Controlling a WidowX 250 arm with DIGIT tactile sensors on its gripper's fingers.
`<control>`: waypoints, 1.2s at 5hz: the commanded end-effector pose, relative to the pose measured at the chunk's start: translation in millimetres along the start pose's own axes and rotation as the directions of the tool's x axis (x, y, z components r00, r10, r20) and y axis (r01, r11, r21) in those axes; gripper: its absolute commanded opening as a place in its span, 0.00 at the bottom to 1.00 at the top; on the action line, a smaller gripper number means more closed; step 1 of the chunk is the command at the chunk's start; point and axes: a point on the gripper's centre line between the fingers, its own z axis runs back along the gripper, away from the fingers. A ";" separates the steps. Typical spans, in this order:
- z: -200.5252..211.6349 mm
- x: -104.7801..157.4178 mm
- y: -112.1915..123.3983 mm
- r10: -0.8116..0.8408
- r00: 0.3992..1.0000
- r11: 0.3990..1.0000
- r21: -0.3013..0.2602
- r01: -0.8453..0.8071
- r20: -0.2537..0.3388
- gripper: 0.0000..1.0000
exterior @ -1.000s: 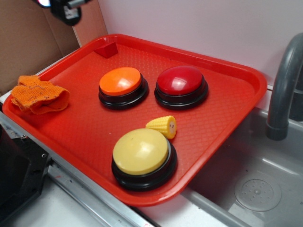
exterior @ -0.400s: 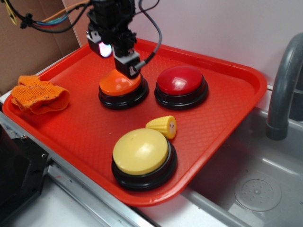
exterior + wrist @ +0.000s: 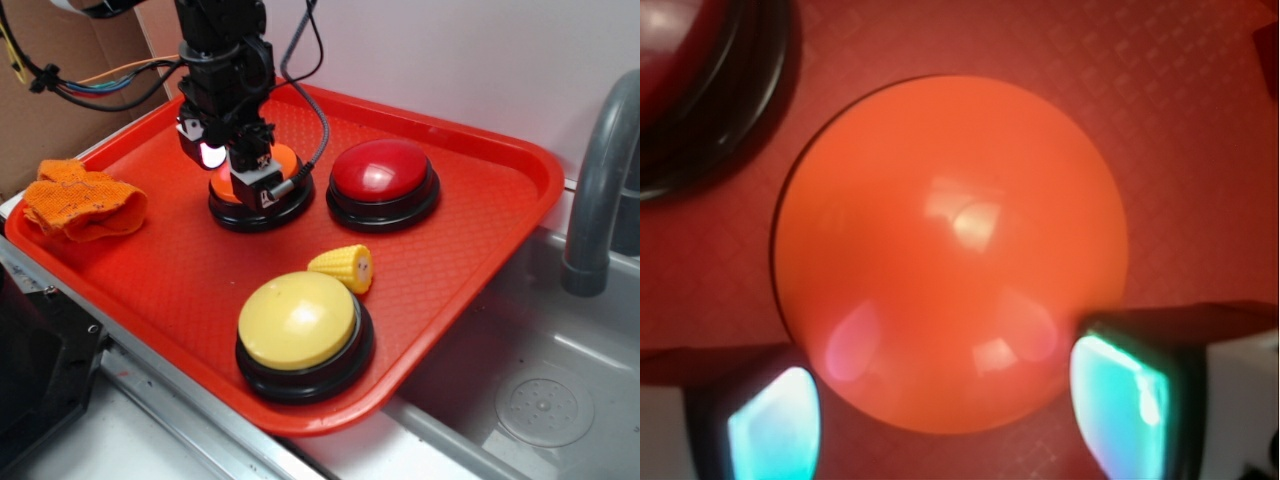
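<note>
Though lower, tool [image 3: 237, 176] over orange button [image 3: 950, 250]

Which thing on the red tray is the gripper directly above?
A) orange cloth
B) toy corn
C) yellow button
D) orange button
D: the gripper hangs over the orange button, whose dome fills most of the wrist view.

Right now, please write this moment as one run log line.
end effector: open, low over orange button | fingers: astride its dome | nearby: red button, toy corn | base: red tray
</note>
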 end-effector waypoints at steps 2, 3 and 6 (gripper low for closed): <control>73.3 1.0 35.2 -0.017 0.997 0.996 0.084 0.010 0.080 1.00; 84.5 -3.4 37.8 0.038 0.996 0.996 0.075 -0.044 0.081 1.00; 120.2 -23.4 34.4 0.014 0.997 0.997 0.071 -0.019 0.072 1.00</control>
